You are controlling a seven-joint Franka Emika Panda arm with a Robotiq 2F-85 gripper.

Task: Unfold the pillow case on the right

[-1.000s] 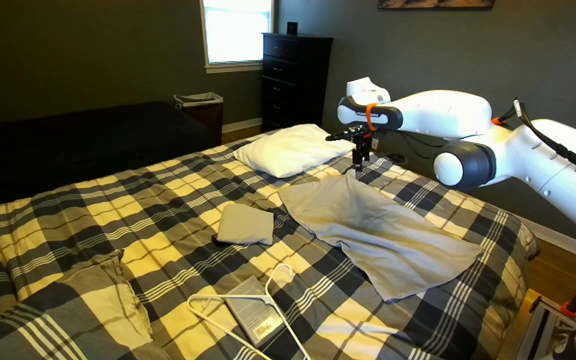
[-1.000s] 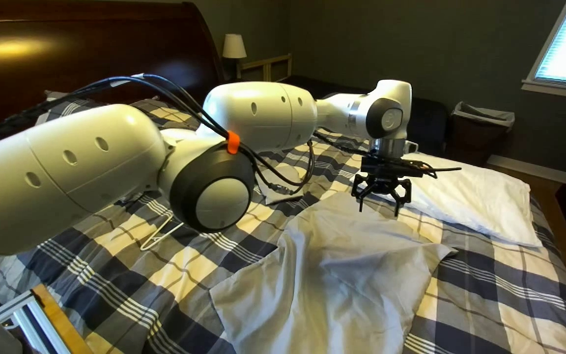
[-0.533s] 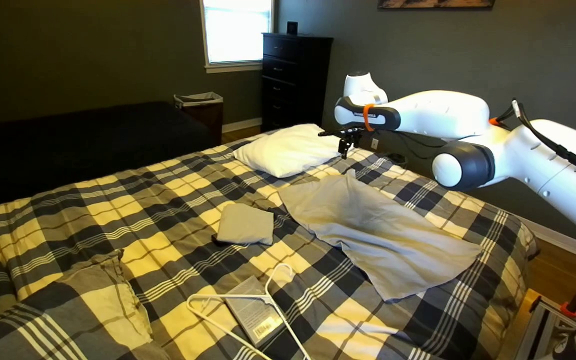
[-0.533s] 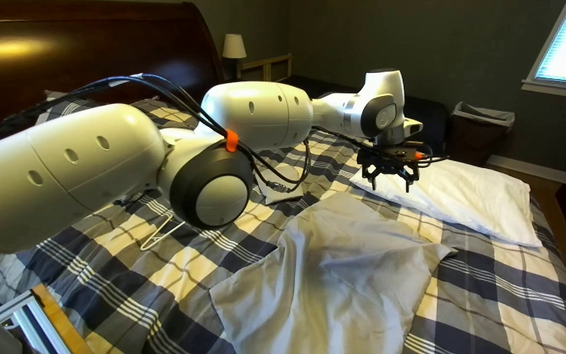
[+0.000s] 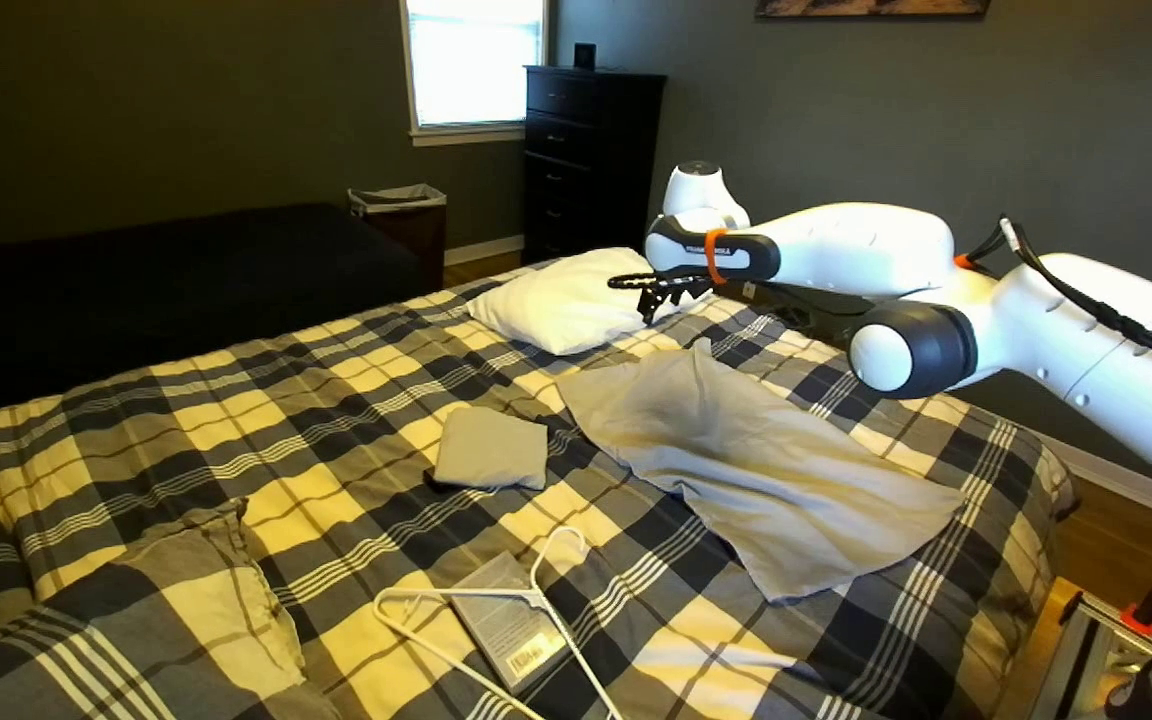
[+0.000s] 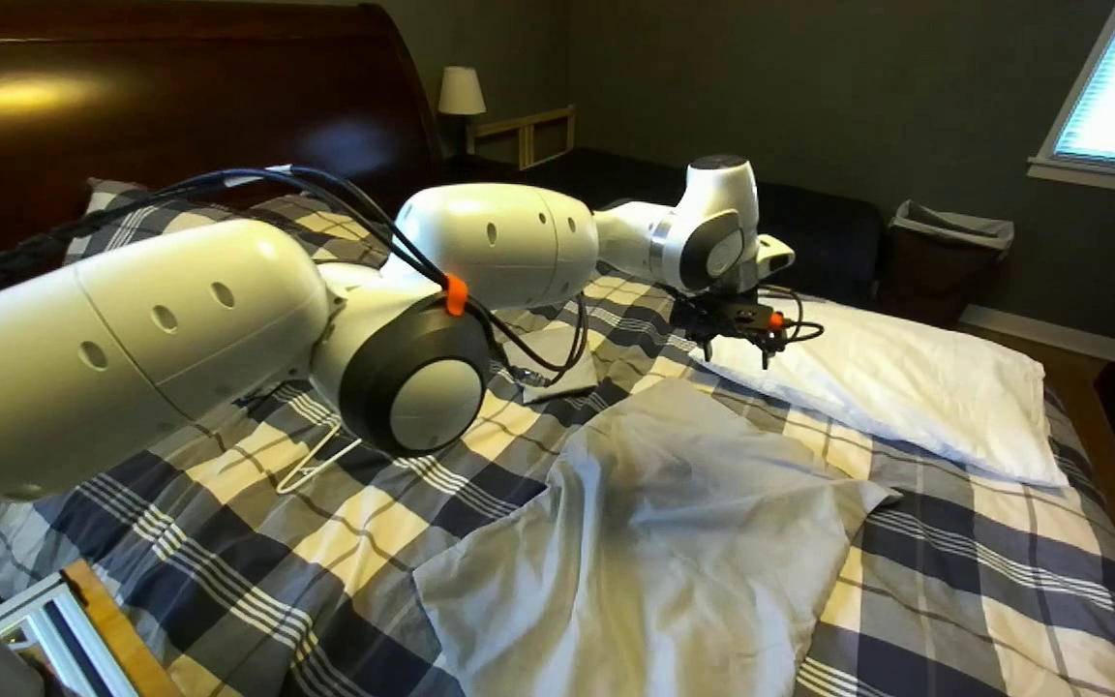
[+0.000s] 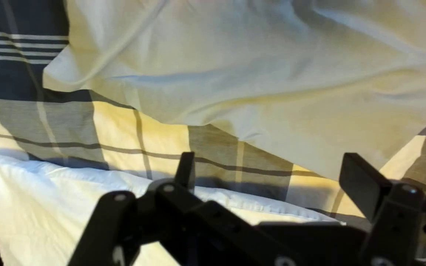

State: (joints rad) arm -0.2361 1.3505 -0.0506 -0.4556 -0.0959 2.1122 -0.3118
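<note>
Pillow case (image 6: 654, 542) mostly spread out but rumpled, on plaid surface (image 5: 266, 430) near white pillow (image 6: 925, 397). Gripper (image 7: 270, 159) fingers wide apart, nothing pinched, hanging near pillow-side edge, guessing so it can grab corner, tug folds out.

Open air just above pillow case (image 5: 756, 450); narrow bedspread strip (image 7: 118, 125) separates it from white pillow (image 6: 925, 397), obstacle near gripper (image 7: 268, 162).

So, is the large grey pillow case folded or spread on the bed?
Mostly spread, though rumpled: the pillow case lies wide over the plaid cover, with visible wrinkles.
</note>
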